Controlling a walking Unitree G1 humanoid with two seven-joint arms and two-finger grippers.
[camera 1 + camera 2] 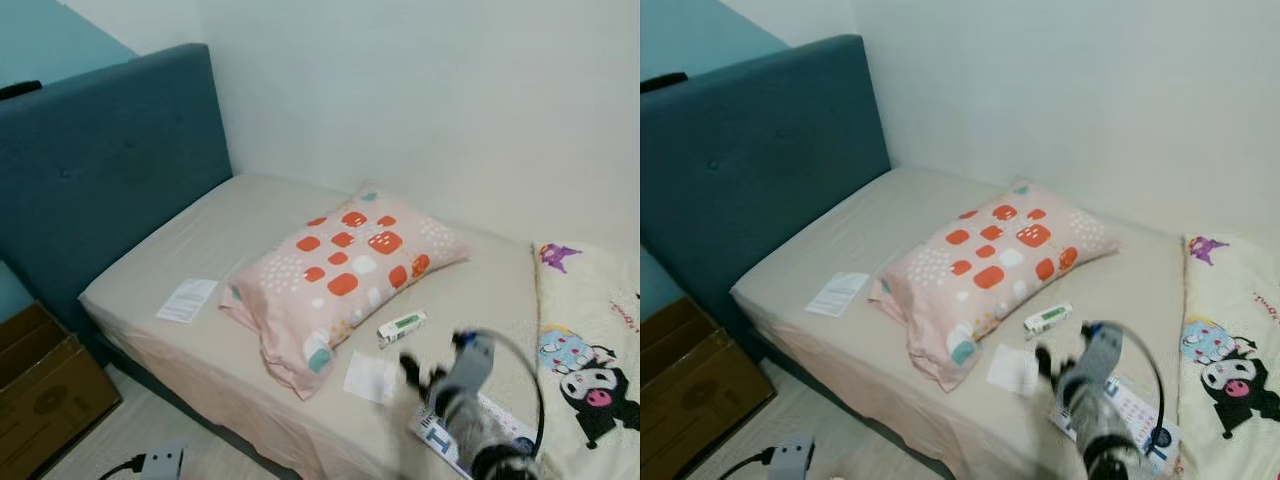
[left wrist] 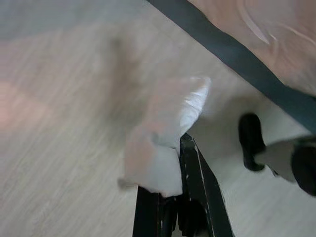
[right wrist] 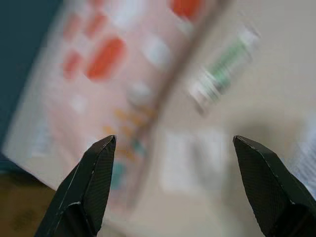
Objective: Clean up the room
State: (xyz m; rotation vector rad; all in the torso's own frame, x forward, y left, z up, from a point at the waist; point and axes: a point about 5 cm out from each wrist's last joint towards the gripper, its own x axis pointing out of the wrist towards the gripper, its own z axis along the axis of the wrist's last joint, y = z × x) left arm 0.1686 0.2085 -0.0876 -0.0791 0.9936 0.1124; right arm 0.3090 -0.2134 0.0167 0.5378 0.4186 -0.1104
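Our right pincer (image 3: 175,185), fingers spread wide and grasping nothing, hangs above the bed (image 1: 250,215) near a small green-and-white box (image 1: 402,326) and a white paper square (image 1: 371,377) lying just beside the patterned pillow (image 1: 340,275). Our left pincer (image 2: 170,195) is clenched on a crumpled white wrapper (image 2: 163,138) over the wooden floor (image 2: 59,148). Another paper sheet (image 1: 187,299) rests near the bed's edge; a cardboard box (image 1: 45,390) stands on the floor.
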